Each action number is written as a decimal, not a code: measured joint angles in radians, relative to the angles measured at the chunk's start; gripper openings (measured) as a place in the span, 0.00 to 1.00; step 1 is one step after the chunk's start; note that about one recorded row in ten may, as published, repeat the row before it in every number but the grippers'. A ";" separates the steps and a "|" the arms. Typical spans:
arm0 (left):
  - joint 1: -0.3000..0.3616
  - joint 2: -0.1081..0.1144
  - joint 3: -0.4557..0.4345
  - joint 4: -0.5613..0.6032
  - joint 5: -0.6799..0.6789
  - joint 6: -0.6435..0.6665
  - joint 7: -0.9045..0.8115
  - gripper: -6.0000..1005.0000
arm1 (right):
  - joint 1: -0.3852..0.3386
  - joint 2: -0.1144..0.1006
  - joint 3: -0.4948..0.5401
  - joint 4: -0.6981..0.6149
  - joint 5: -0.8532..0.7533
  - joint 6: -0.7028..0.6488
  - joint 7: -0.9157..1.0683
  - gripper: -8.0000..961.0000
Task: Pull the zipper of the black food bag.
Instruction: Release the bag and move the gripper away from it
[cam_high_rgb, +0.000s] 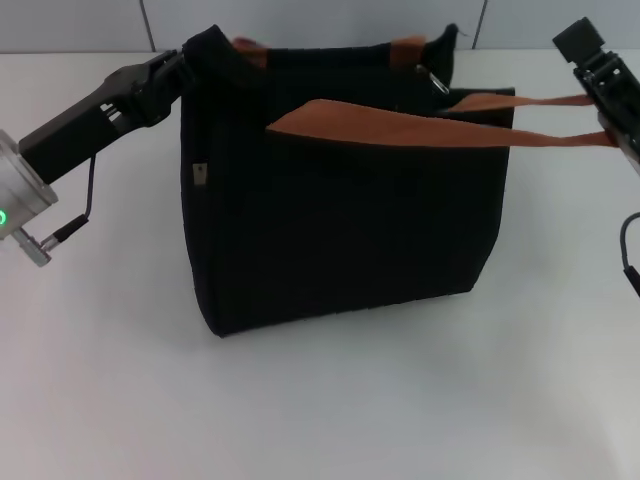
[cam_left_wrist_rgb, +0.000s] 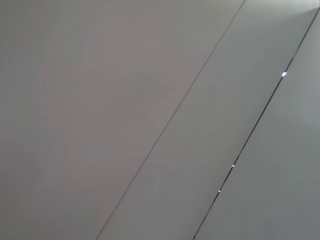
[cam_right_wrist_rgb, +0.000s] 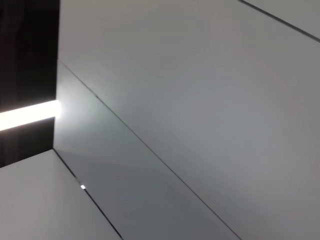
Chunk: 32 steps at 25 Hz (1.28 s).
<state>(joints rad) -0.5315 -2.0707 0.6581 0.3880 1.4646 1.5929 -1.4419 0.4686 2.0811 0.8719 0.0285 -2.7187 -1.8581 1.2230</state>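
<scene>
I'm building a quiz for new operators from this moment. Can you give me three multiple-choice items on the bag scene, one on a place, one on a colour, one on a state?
1. Where is the left claw?
A. at the bag's upper corner on the robot's left
B. flat on the table in front of the bag
C. inside the bag

2. What colour are the handles of the black food bag?
A. white
B. rust-brown
C. blue

3. How does the bag stand?
A. lying flat on its side
B. lifted off the table
C. upright on the white table

Answers:
1 A, the head view shows the left arm reaching to that top corner.
2 B, both straps are rust-brown against the black fabric.
3 C, its base rests on the table. The zipper pull glints near the top right, with the right claw beside the straps.
</scene>
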 joint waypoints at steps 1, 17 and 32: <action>-0.002 0.000 0.001 0.000 0.000 -0.004 0.000 0.11 | -0.003 0.000 0.000 0.001 0.000 -0.010 -0.010 0.25; -0.008 -0.005 0.024 -0.009 0.005 0.001 0.000 0.11 | 0.032 0.005 -0.046 0.096 -0.034 0.018 -0.170 0.74; 0.000 0.004 0.113 0.182 -0.014 0.086 0.094 0.16 | 0.019 0.005 -0.056 0.086 -0.046 0.023 -0.269 0.75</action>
<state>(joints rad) -0.5318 -2.0671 0.7713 0.5698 1.4504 1.6792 -1.3476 0.4874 2.0863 0.8160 0.1149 -2.7643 -1.8352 0.9539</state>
